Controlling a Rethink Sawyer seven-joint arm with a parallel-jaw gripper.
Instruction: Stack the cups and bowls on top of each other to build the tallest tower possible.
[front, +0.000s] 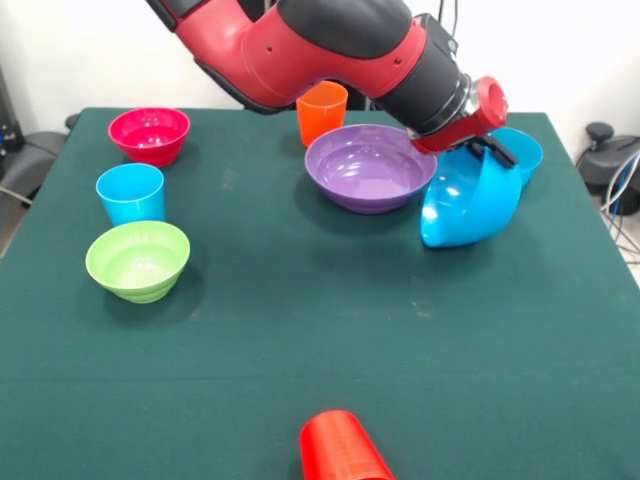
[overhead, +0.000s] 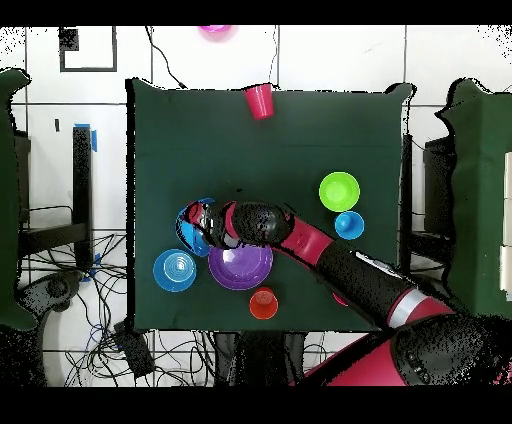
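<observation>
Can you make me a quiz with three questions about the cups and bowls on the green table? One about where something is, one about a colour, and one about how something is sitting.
1. Where is the red cup?
A. at the near table edge in the front view
B. inside the purple bowl
C. on top of the green bowl

2. What colour is the cup just behind the purple bowl?
A. yellow
B. orange
C. black

3. How is the blue bowl by the gripper sitting?
A. flat, opening up
B. upside down on a cup
C. tipped on its side, rim lifted

Answers:
1 A: it lies alone on its side, far from the other pieces.
2 B: the orange cup stands there.
3 C: its opening faces sideways while the gripper meets its upper rim.
</observation>
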